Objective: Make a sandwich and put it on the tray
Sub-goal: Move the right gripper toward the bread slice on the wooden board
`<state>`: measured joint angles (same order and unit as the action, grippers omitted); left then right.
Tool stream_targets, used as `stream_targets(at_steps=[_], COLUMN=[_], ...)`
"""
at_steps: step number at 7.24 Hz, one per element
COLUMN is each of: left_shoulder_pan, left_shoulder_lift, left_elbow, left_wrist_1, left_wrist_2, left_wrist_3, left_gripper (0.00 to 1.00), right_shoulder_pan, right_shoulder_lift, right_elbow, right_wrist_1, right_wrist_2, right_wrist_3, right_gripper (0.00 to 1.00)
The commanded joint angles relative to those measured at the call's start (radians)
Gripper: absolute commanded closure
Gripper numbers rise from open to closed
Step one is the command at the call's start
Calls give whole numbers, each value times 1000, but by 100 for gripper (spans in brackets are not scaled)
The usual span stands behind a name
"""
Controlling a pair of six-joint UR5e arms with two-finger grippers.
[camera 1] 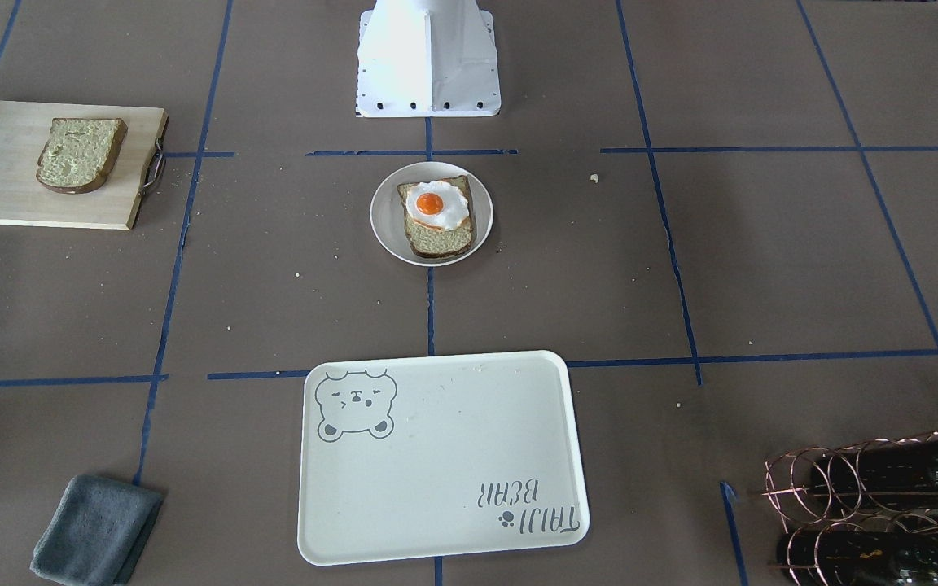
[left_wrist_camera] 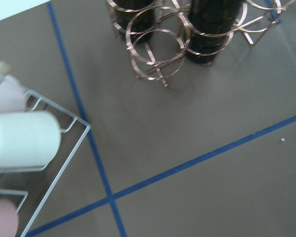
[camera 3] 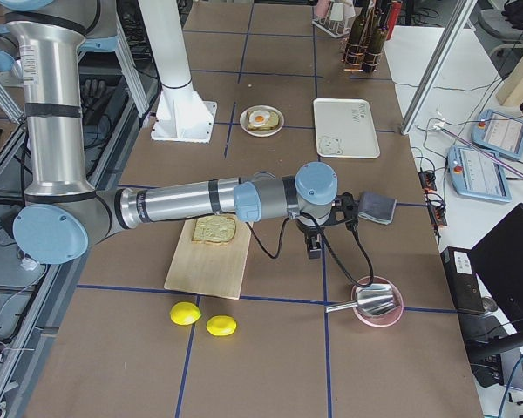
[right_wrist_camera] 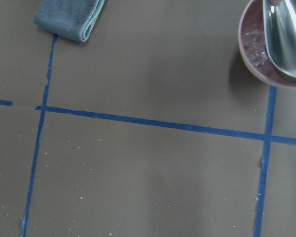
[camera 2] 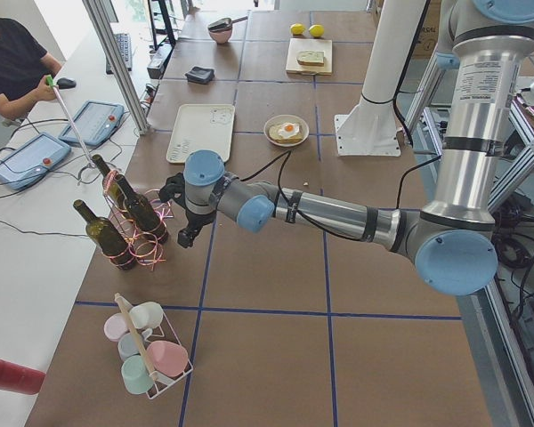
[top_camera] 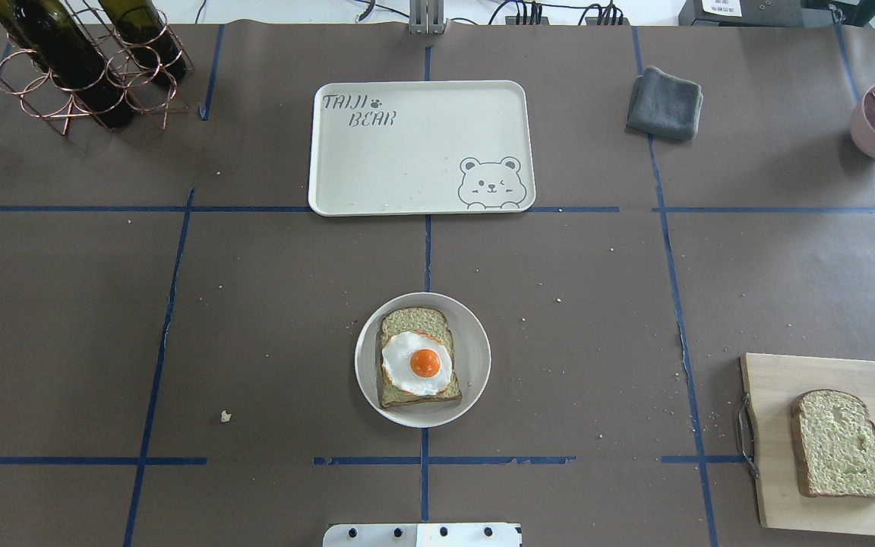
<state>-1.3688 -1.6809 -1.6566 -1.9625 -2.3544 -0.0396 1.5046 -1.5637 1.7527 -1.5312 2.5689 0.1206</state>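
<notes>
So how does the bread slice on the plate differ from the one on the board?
The plate slice lies on the white plate mid-table; the board slice lies on the wooden cutting board on the robot's right. The plate slice carries a fried egg; the board slice is bare. Both lie flat, pale tan with dark crust, off the tray.

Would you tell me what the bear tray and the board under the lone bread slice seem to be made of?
The cream-white rectangular bear tray looks like smooth matte plastic, given its uniform colour and moulded rounded rim. The pale rectangular cutting board looks like unvarnished wood, with faint grain and a natural tan tone.
</notes>
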Motion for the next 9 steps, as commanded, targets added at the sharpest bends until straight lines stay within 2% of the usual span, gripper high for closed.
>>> stream_targets(at_steps=[1, 2, 4, 5, 7, 9], left_shoulder_pan=[104, 159, 236, 258, 344, 442], left_shoulder_lift=[-87, -94, -140, -146, -148, -178], left_elbow=[4, 11, -11, -23, -66, -107], left_wrist_1=[-29, -32, -46, -64, -162, -164], left_wrist_2=[0, -5, 3, 4, 23, 104], left_wrist_3=[-94, -193, -487, -575, -821, -980], left_gripper=[0, 0, 0, 0, 0, 0], right_shoulder_pan=[-87, -146, -315, -367, -455, -558], right_shoulder_lift=[-31, -56, -258, -307, -349, -459], right_elbow=[46, 53, 83, 85, 87, 87], right_wrist_1=[137, 243, 603, 716, 816, 945], right_wrist_2=[12, -59, -191, -225, -242, -306], right_wrist_3=[266, 415, 656, 756, 898, 930], right_gripper=[0, 0, 0, 0, 0, 0])
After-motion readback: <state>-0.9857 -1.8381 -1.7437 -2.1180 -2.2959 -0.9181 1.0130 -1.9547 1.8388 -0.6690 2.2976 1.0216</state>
